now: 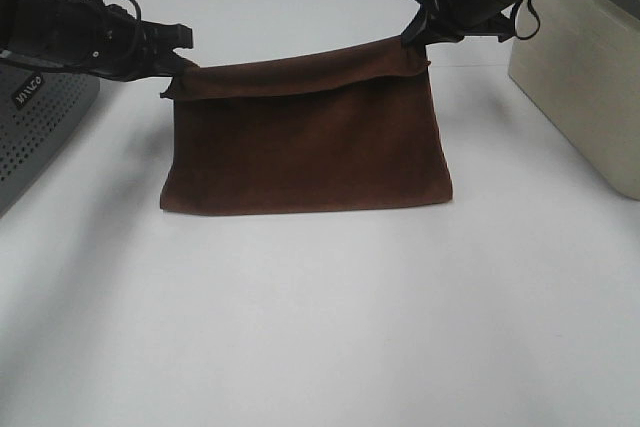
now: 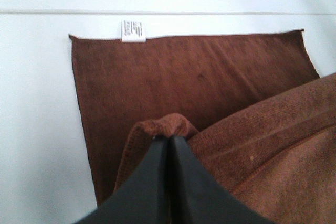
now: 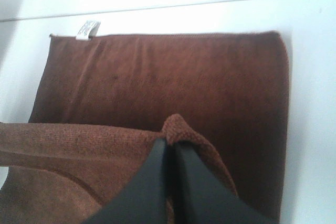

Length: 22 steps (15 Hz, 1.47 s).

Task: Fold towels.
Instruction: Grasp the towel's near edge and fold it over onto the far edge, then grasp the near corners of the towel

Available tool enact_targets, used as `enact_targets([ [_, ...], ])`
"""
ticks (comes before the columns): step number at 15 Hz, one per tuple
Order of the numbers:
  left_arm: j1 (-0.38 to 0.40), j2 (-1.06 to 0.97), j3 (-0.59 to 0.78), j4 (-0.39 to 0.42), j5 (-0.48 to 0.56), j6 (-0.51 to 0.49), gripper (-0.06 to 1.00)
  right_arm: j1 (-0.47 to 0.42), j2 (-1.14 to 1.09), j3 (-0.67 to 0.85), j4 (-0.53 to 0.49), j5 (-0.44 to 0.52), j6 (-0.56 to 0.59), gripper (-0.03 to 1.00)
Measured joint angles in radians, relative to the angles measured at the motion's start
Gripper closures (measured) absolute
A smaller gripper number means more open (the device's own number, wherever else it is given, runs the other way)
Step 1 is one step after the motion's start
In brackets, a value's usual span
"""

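Towel [image 1: 305,152]: dark reddish-brown, doubled over, white tag [image 2: 133,31] | left pincer [image 2: 169,140], right pincer [image 3: 169,142]: both clamped on raised corners

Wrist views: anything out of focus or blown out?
Left wrist: left claw dark and soft-edged, towel weave legible, tag print unreadable. Right wrist: right claw likewise, table blown out white.

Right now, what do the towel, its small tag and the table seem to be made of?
Towel: soft terry or microfibre cloth, matte dark reddish-brown; the fuzzy ribbed pile and stitched hem show in the wrist views. Tag: thin, white and printed, either fabric or paper; too small to tell which. Table: smooth, hard white surface with a dull sheen, probably laminate or painted board.
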Motion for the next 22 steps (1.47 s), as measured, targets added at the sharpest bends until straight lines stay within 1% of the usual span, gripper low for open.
enact_targets([
  [1, 0.0, 0.069, -0.085, 0.001, -0.007, 0.0, 0.94, -0.008, 0.056, -0.067, -0.004, 0.0, 0.0, 0.97],
  [4, 0.0, 0.19, -0.245, 0.002, -0.007, 0.0, 0.94, -0.008, 0.17, -0.181, -0.007, -0.002, -0.008, 0.97],
  [6, 0.0, 0.256, -0.31, 0.002, -0.008, 0.0, 0.94, -0.008, 0.231, -0.219, -0.009, -0.026, -0.011, 0.97],
  [7, 0.0, 0.274, -0.319, 0.002, -0.016, 0.0, 0.94, -0.008, 0.25, -0.223, -0.011, -0.04, -0.012, 0.97],
  [8, 0.0, 0.289, -0.32, 0.002, -0.034, 0.0, 0.9, -0.008, 0.262, -0.223, -0.013, -0.051, -0.013, 0.97],
  [9, 0.0, 0.3, -0.321, 0.003, -0.046, 0.0, 0.83, -0.008, 0.267, -0.223, -0.014, -0.058, -0.014, 0.95],
  [10, 0.0, 0.305, -0.321, 0.003, -0.058, 0.0, 0.66, -0.008, 0.269, -0.226, -0.014, -0.069, -0.014, 0.82],
  [11, 0.0, 0.305, -0.321, 0.003, -0.059, 0.0, 0.58, -0.008, 0.269, -0.227, -0.014, -0.072, -0.014, 0.75],
  [12, 0.0, 0.304, -0.322, 0.003, -0.059, 0.0, 0.43, -0.008, 0.269, -0.227, -0.014, -0.072, -0.014, 0.52],
  [13, 0.0, 0.304, -0.322, 0.003, -0.059, 0.0, 0.31, -0.008, 0.269, -0.227, -0.019, -0.051, -0.014, 0.33],
  [14, 0.0, 0.294, -0.322, 0.013, -0.044, 0.0, 0.18, -0.008, 0.269, -0.227, -0.038, -0.01, -0.014, 0.14],
  [15, 0.0, 0.288, -0.322, 0.021, -0.035, -0.001, 0.16, -0.008, 0.269, -0.227, -0.05, 0.01, -0.015, 0.12],
  [17, 0.0, 0.257, -0.322, 0.081, 0.009, -0.045, 0.13, -0.008, 0.249, -0.227, -0.105, 0.116, -0.015, 0.08],
  [18, 0.0, 0.239, -0.322, 0.135, 0.04, -0.108, 0.13, -0.008, 0.232, -0.227, -0.128, 0.181, -0.015, 0.07],
  [19, 0.0, 0.222, -0.322, 0.203, 0.079, -0.181, 0.12, -0.008, 0.212, -0.227, -0.139, 0.239, -0.015, 0.07],
  [20, 0.0, 0.205, -0.322, 0.288, 0.132, -0.266, 0.12, -0.008, 0.197, -0.227, -0.147, 0.294, -0.015, 0.07],
  [21, 0.0, 0.188, -0.322, 0.39, 0.187, -0.355, 0.12, -0.008, 0.181, -0.227, -0.149, 0.358, -0.015, 0.07],
  [22, 0.0, 0.177, -0.322, 0.479, 0.241, -0.416, 0.12, -0.008, 0.166, -0.227, -0.149, 0.433, -0.006, 0.07],
])
